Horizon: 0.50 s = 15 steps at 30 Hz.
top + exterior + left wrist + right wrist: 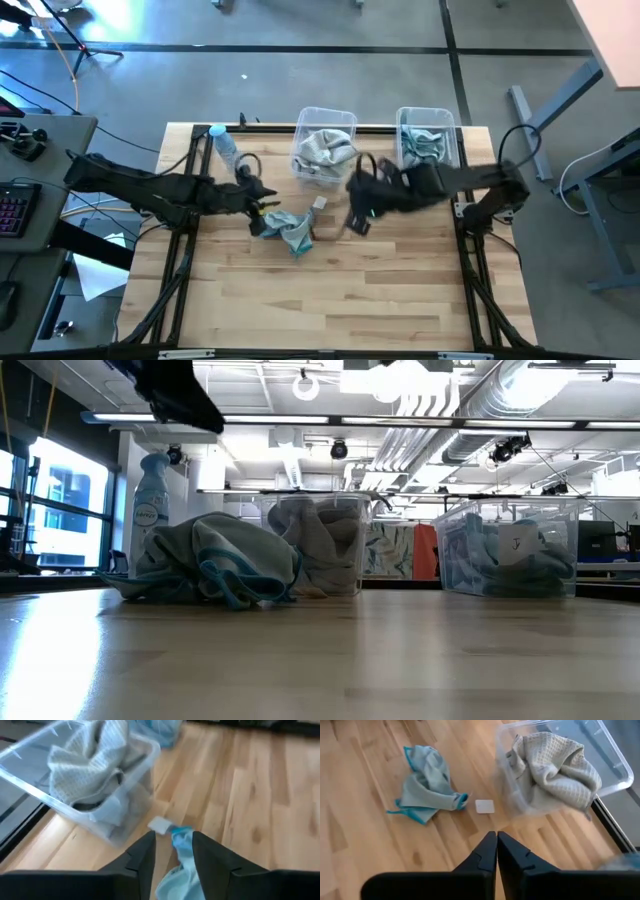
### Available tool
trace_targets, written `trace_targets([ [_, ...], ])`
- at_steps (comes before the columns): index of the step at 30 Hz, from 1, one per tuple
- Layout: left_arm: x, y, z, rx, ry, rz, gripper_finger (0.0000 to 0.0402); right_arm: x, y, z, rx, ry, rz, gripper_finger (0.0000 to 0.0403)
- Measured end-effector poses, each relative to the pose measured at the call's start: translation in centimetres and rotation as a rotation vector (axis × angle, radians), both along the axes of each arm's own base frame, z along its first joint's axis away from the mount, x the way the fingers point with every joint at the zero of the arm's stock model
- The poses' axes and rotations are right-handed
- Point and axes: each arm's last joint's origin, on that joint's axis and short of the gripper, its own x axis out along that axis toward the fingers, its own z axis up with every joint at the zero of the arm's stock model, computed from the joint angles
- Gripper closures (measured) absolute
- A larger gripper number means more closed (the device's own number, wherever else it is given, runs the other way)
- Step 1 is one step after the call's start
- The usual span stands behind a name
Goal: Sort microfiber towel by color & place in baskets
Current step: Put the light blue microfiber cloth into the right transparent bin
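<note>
A crumpled light blue-teal towel [290, 232] [427, 785] [215, 565] lies on the table in front of the bins. The left bin [323, 120] [615, 760] holds pale grey towels [322, 150] [85, 765]. The right bin [430, 115] [510, 550] holds blue-teal towels [428, 145]. My left gripper [266, 212] [173, 845] hovers partly open above the towel's left end, clear of it. My right gripper [354, 222] [496, 837] is shut, in the air to the right of the towel, near the left bin.
A small white block [319, 203] [484, 806] lies between the towel and the left bin. A spray bottle [226, 145] stands near the table's far left corner, behind the towel. The near half of the table [330, 300] is bare wood.
</note>
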Motion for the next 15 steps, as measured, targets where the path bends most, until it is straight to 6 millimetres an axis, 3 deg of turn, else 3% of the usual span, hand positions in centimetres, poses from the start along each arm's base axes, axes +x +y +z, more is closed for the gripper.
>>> trace_targets([
  [9, 2.5, -0.4, -4.2, 0.026, 0.289, -0.150, 0.0275, -3.1, 7.7, -0.5, 0.019, -0.103, -0.141, 0.0402],
  [15, 3.8, 0.3, -6.3, -0.063, 0.399, -0.250, 0.0275, -3.6, 11.4, -4.3, 0.055, -0.154, -0.185, 0.0402],
])
